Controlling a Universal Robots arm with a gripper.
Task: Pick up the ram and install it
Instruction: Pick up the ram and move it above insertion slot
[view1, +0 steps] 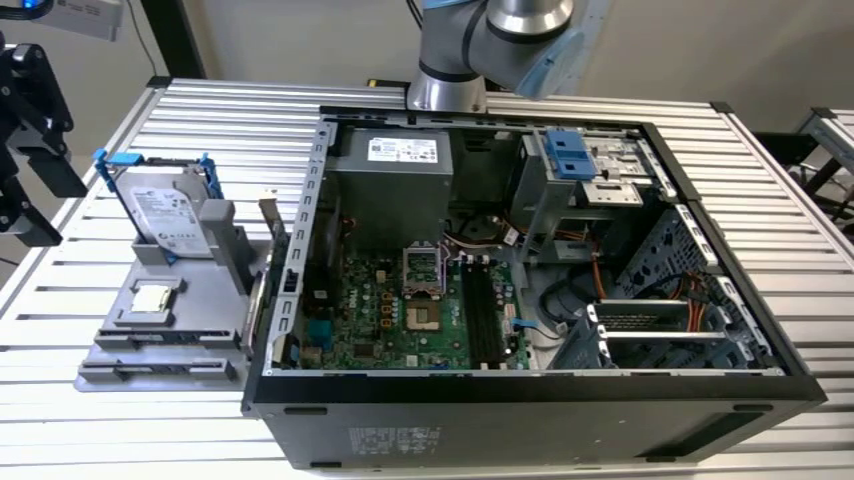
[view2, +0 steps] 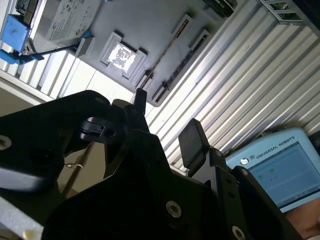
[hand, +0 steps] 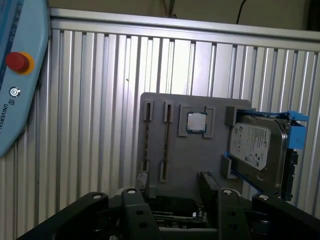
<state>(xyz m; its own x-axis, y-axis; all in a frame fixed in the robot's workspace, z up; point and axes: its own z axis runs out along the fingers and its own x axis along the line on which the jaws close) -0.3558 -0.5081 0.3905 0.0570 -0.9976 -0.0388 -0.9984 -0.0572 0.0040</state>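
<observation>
- Ribbed metal table (hand: 90, 100) below; we see the gripper (hand: 175, 184) with its jaws apart and empty.
- Ram (hand: 166, 140) on edge in grey tray (hand: 200, 160), ahead of the jaws, untouched.

1. An open black metal computer case (view1: 534, 392) lies on the ribbed silver tabletop (view1: 214, 110).
2. A flat grey holder plate (view1: 200, 345) lies just beside it.
3. On this plate stands a silver hard drive in a blue frame (view1: 167, 215), near a small square silver chip (view1: 154, 297).
</observation>
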